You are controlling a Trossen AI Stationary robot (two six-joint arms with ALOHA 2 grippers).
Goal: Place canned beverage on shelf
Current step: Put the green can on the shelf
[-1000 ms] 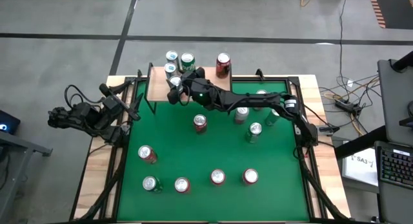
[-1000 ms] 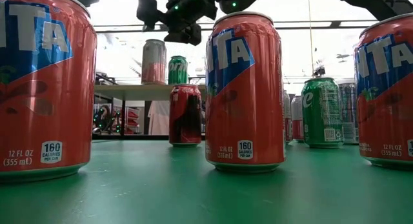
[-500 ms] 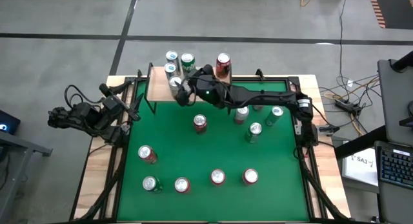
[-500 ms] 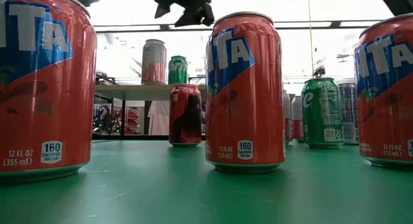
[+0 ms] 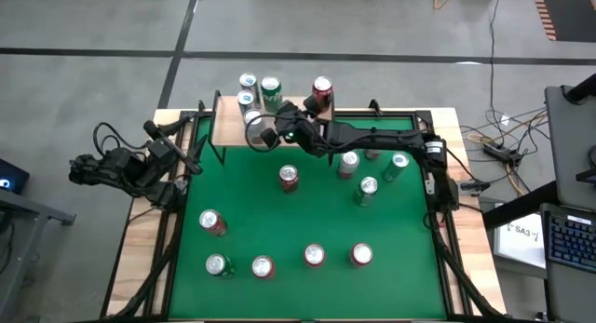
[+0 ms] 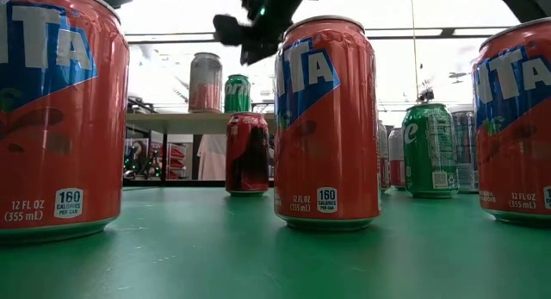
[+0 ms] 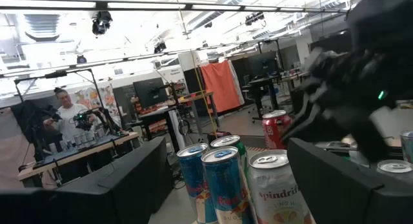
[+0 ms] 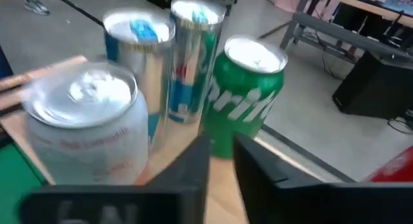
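— Shelf (image 5: 228, 127)?
— Raised on thin black legs at the far left corner of the green counter (image 5: 279, 221). Holding five cans.

— Which ones?
— White can (image 8: 84, 121) at the front, lettered "Spindri…" as seen from the left wrist. Two slim blue-and-silver cans (image 8: 187, 62) just behind it, Red Bull by the look of the print. Green Sprite can (image 8: 248, 95) beside those. Red can (image 5: 321, 88) apart, at the shelf's other end.

— Right gripper (image 8: 221, 146)?
— Above the shelf's front edge, just beside the white can. Fingers drawn nearly together, pinching nothing.

— Left gripper (image 5: 183, 162)?
— Parked off the counter's left edge, fingers spread wide, empty.

— Anything else on the counter?
— Loose cans scattered about, four in a row along the near side. Up close in the low view, red Fanta can (image 6: 325, 118): "12 FL OZ (355 mL)", "160 CALORIES PER CAN". Dark red can (image 6: 248, 152) standing in front of the shelf, label unreadable.

— Beyond?
— Workshop room, with a person (image 7: 64, 114) at a bench far back.
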